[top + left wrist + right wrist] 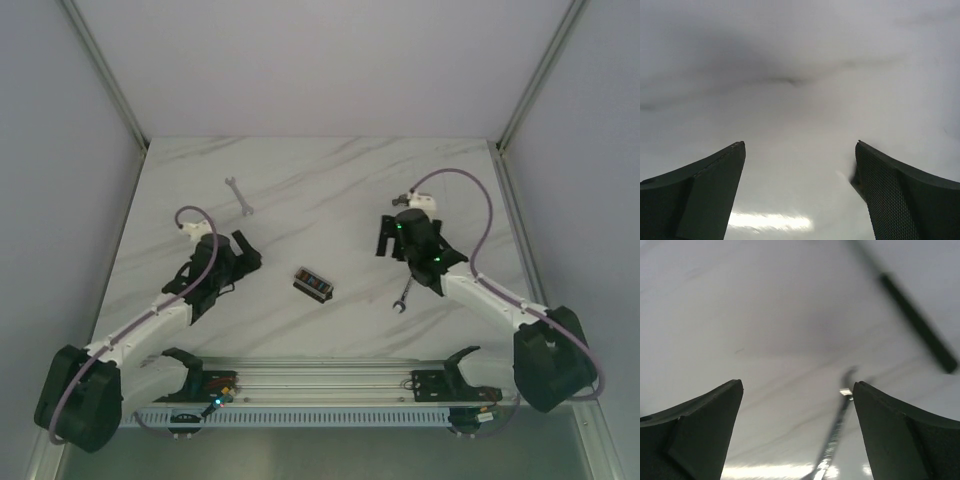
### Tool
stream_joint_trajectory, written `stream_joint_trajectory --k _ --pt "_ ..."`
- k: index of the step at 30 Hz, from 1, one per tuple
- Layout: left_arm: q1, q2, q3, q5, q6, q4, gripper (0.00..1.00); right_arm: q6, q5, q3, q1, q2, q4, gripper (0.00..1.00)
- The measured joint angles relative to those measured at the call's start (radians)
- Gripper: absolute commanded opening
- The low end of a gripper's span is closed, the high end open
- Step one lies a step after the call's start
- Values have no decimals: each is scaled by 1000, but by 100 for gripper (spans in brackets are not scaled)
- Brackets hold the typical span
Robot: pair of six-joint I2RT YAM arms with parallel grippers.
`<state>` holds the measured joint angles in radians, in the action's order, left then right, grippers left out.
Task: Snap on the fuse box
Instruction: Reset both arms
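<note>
The fuse box (315, 284), a small black block with tiny coloured fuses on top, lies on the marble table between the two arms. My left gripper (245, 252) is to its left, open and empty. In the left wrist view the left gripper (800, 145) frames only bare table. My right gripper (385, 240) is to the fuse box's upper right, open and empty. In the right wrist view the right gripper (797, 382) is also open, and a blurred wrench (835, 440) lies on the table near the right finger. The fuse box shows in neither wrist view.
One small wrench (238, 195) lies at the far left of the table. A second wrench (402, 295) sticks out from under the right arm. A metal rail (320, 380) runs along the near edge. A dark blurred strip (917, 322) crosses the right wrist view.
</note>
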<state>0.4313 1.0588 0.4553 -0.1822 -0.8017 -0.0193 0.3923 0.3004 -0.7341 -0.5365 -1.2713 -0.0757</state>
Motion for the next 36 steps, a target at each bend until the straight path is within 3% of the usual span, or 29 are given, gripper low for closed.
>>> stream_joint_trajectory --k 3,7,12,15,20,23,28,36 --pt "-84 -22 0 -126 58 -2 100 -53 141 75 90 45 73 99" --pt "-183 -27 -6 -274 129 -56 100 -167 265 231 175 91 306 99" --pt "-265 -7 -76 -478 253 -236 100 -282 314 385 302 23 629 99" --pt "-290 37 -168 -525 382 -459 100 -331 311 449 339 -63 830 100" --pt "-336 187 -262 -457 531 -733 100 -388 211 563 391 -114 1152 100" --pt "-338 257 -264 -379 605 -895 100 -402 164 599 417 -223 1350 100" --pt "-341 440 -265 -231 721 -1164 100 -397 64 550 474 -271 1345 100" --pt "-365 498 -235 -122 765 -1207 100 -389 -5 518 492 -263 1343 100"
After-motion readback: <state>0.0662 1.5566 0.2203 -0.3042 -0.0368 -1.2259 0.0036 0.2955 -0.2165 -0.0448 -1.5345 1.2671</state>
